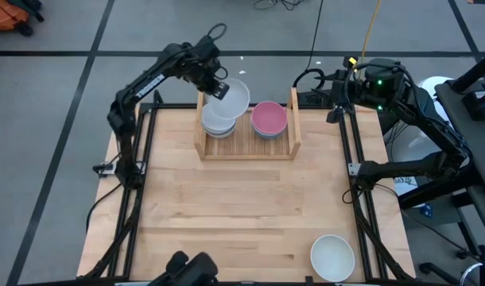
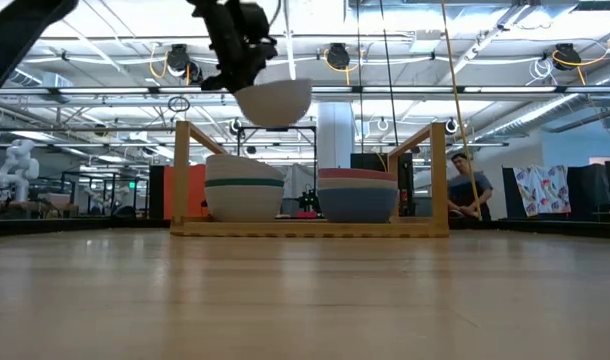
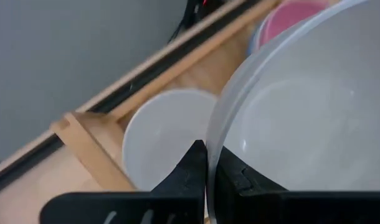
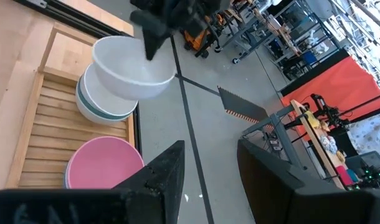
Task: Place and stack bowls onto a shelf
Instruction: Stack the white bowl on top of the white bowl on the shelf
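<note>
My left gripper (image 1: 217, 86) is shut on a white bowl (image 1: 233, 99) and holds it above the left stack of bowls (image 1: 219, 125) on the wooden shelf (image 1: 246, 151) at the table's far edge. That stack (image 2: 243, 185) shows white bowls with a teal one between them. On the shelf's right half a pink bowl (image 1: 269, 117) sits in a blue bowl (image 2: 357, 205). Another white bowl (image 1: 332, 257) stands alone near the table's front right corner. My right gripper (image 4: 209, 168) waits open and raised beyond the table's far right corner. My left gripper pinches the white bowl's rim (image 3: 212, 134) between its two fingers, one finger (image 3: 232, 177) inside the bowl and the other (image 3: 189, 174) outside. The fingers slant down from the table's left and far side. The bowl (image 2: 273, 100) hangs mouth up, lifted clear of the stack below.
The shelf's two upright side boards (image 2: 183, 165) (image 2: 440, 170) stand on either side of the stacks. Bare tabletop (image 1: 242, 206) lies between the shelf and the near edge. A person (image 2: 470, 190) is in the room far behind the table.
</note>
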`<state>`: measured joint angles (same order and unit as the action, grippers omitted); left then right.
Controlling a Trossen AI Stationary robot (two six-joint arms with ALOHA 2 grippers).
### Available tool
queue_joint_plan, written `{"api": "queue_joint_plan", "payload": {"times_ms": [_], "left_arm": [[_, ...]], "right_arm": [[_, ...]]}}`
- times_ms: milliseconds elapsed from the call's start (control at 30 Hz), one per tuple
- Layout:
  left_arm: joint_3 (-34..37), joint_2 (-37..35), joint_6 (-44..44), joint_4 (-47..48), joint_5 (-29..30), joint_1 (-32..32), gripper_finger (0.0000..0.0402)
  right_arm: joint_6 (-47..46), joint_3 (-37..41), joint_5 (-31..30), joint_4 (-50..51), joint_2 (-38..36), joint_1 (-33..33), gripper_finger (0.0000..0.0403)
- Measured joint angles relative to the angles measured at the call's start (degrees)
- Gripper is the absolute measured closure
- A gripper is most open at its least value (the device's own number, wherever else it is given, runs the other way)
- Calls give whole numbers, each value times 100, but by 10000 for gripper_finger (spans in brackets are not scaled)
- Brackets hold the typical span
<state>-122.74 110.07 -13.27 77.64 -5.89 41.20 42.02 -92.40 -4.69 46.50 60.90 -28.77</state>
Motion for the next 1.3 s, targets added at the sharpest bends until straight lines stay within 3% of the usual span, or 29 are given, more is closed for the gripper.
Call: {"api": "queue_joint_plan", "payload": {"times_ms": [233,500,1100,1300], "left_arm": [[27,567,558,449,150,24,397],[29,981,912,590,826,-84,397],[29,986,962,778,1167,52,397],[36,1063,980,763,1154,29,360]], "right_arm": [[0,0,0,0,0,0,261],[-2,1,0,2,0,0,261],[-4,2,1,2,0,0,261],[-229,0,1,2,0,0,261]]}}
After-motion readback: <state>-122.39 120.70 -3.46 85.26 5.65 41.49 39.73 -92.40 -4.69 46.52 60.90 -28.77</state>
